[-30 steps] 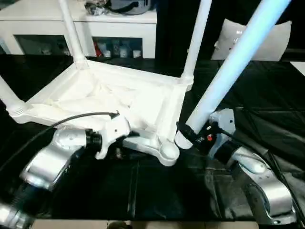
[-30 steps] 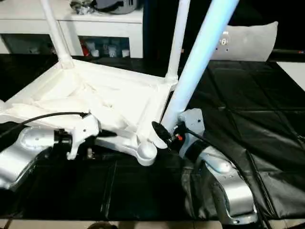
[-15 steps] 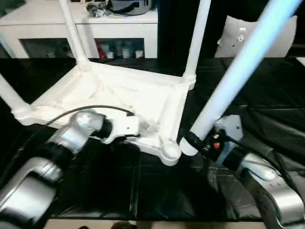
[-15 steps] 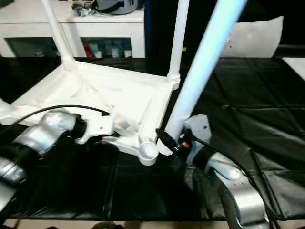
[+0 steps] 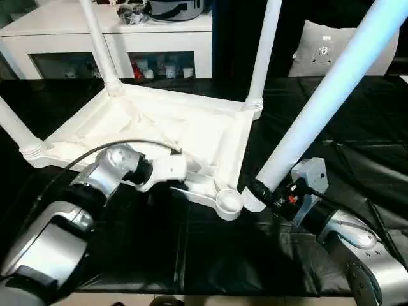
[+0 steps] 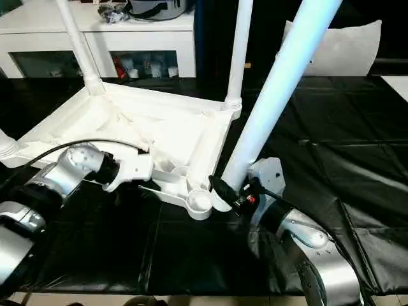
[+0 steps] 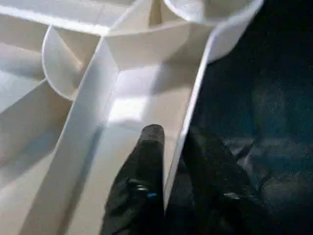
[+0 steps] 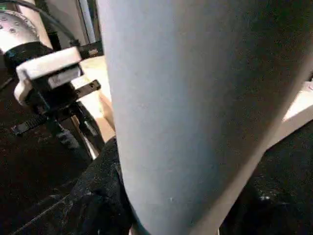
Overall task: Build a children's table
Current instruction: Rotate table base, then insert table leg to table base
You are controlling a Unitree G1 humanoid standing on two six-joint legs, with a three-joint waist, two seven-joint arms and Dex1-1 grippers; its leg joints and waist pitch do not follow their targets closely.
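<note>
on the black mat, my left gripper (image 7: 168,161) pinches the tabletop (image 5: 191,127) rim; my right gripper (image 5: 255,191) clasps a loose leg (image 5: 325,102) beside the empty socket (image 5: 228,203).

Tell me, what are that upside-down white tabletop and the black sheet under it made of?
The tabletop looks like moulded plastic, matte white: thin ribs and rounded corner sockets formed in one piece. The black sheet seems a thin glossy film or coated cloth: it creases and reflects light; which one I cannot tell.

One upturned tabletop (image 5: 159,127). Four tube legs: three standing in corner sockets at 9 (image 5: 16,134), 11 (image 5: 99,44), 1 o'clock (image 5: 264,51); one loose (image 5: 325,95). Two grippers.
</note>
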